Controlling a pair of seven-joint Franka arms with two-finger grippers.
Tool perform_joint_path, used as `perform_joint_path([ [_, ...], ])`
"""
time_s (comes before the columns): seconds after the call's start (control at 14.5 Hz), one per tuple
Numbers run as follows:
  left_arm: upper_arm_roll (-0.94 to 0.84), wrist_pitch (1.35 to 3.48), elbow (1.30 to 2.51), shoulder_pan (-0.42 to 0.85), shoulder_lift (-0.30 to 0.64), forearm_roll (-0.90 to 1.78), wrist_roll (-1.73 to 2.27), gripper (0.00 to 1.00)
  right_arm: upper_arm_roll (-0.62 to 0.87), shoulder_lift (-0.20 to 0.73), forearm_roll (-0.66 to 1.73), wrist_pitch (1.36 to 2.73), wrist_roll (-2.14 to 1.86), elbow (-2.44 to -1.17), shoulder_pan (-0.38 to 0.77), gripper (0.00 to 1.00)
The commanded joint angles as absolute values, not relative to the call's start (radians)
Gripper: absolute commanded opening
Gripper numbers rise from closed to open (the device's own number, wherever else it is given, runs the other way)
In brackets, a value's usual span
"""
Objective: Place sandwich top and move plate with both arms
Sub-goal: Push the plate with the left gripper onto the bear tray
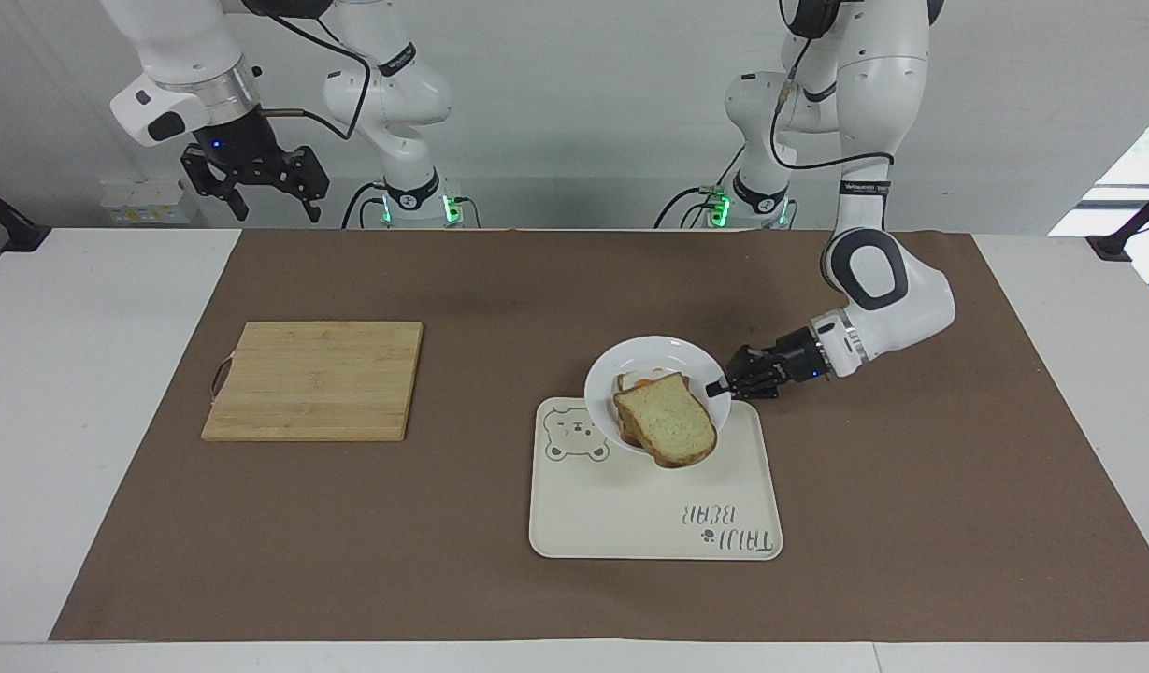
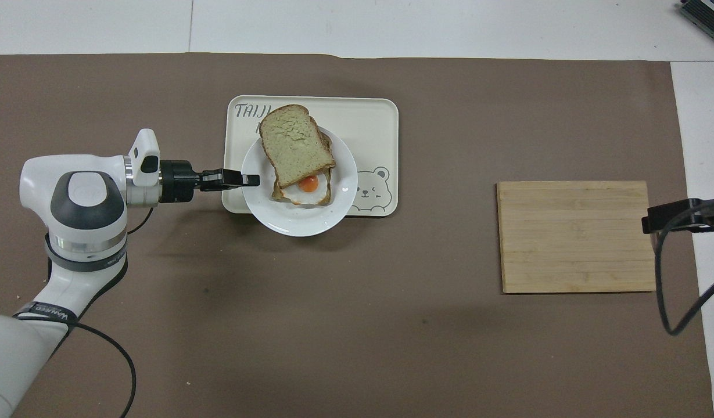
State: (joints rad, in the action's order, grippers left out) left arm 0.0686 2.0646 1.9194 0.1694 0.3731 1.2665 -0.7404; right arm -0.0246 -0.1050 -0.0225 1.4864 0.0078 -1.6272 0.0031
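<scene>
The white plate (image 1: 651, 360) (image 2: 310, 217) is lifted over the cream tray's (image 1: 630, 523) (image 2: 368, 116) edge nearest the robots, tilted. My left gripper (image 1: 721, 386) (image 2: 253, 179) is shut on the plate's rim at the left arm's end. On the plate lies a bread slice with a fried egg (image 2: 308, 186), and the sandwich top (image 1: 666, 419) (image 2: 293, 144) rests askew on it, overhanging the rim. My right gripper (image 1: 256, 192) waits open high near its base, above the table; only a dark part of that arm (image 2: 682, 213) shows in the overhead view.
A wooden cutting board (image 1: 314, 379) (image 2: 576, 235) lies toward the right arm's end of the brown mat. The tray carries a bear drawing (image 1: 576, 435) (image 2: 373, 188) at one corner.
</scene>
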Motion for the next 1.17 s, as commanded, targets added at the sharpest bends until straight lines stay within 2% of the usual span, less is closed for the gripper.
perform_joint_path([
  [0.0,0.057,2.046,1.781,0.158,0.483,1.250,-0.672,0.00,-0.025,-0.092,-0.011,1.470,-0.011,-1.603,-0.011,1.00],
  [0.14,0.040,2.049,1.697,0.158,0.541,1.249,-0.641,0.00,-0.025,-0.094,-0.011,1.470,-0.011,-1.605,-0.011,1.00],
  [0.28,0.037,2.054,1.684,0.175,0.566,1.209,-0.640,0.00,-0.025,-0.092,-0.012,1.470,-0.011,-1.605,-0.011,1.00],
  [0.9,0.038,2.085,1.680,0.193,0.568,1.083,-0.554,0.00,-0.025,-0.094,-0.011,1.468,-0.011,-1.605,-0.011,1.00],
  [1.03,0.038,2.088,1.678,0.195,0.569,1.026,-0.548,0.07,-0.025,-0.094,-0.012,1.468,-0.011,-1.605,-0.011,1.00],
  [1.1,0.041,2.124,1.677,0.198,0.569,1.000,-0.551,0.14,-0.025,-0.092,-0.011,1.468,-0.011,-1.605,-0.011,1.00],
])
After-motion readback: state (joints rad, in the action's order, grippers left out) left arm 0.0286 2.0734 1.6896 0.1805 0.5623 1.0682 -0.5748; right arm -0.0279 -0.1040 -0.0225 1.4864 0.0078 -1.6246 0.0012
